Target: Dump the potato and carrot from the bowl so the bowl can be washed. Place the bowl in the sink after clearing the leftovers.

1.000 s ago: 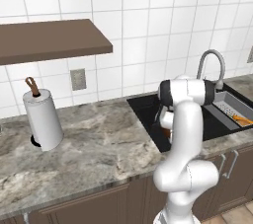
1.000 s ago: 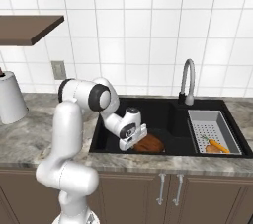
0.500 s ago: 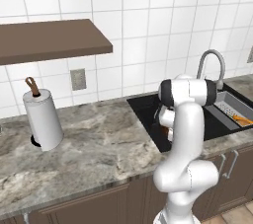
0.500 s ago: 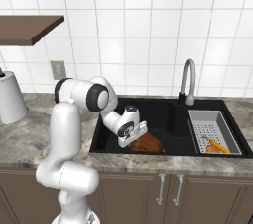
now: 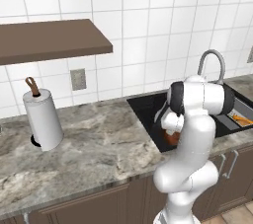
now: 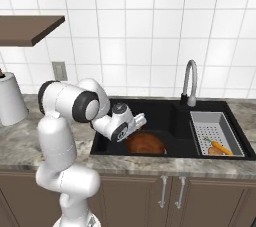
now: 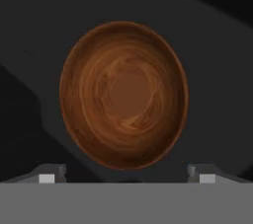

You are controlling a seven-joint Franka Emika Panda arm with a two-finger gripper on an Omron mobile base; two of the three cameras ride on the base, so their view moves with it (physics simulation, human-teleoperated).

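Observation:
The reddish-brown wooden bowl (image 6: pixel 145 144) lies upright and empty on the floor of the black sink's (image 6: pixel 172 113) left basin. In the hand view the bowl (image 7: pixel 123 94) is seen from above, with nothing inside. My gripper (image 6: pixel 138 120) hangs just over the bowl's left rim, apart from it, open, its fingertips (image 7: pixel 49 175) spread wide with nothing between them. The orange carrot (image 6: pixel 218 147) lies in the grey perforated tray in the right basin, with a small brownish lump beside it. From the left, my arm hides most of the bowl (image 5: pixel 171 139).
A curved silver faucet (image 6: pixel 188 83) stands behind the sink. The grey tray insert (image 6: pixel 201 119) fills the right basin. A paper towel roll (image 5: pixel 43 118) stands on the marble counter (image 5: pixel 99 144) at the left, under a brown shelf (image 5: pixel 49 40).
My hand has drawn back a little, up and to the left, away from the bowl. The bowl has settled on the basin floor.

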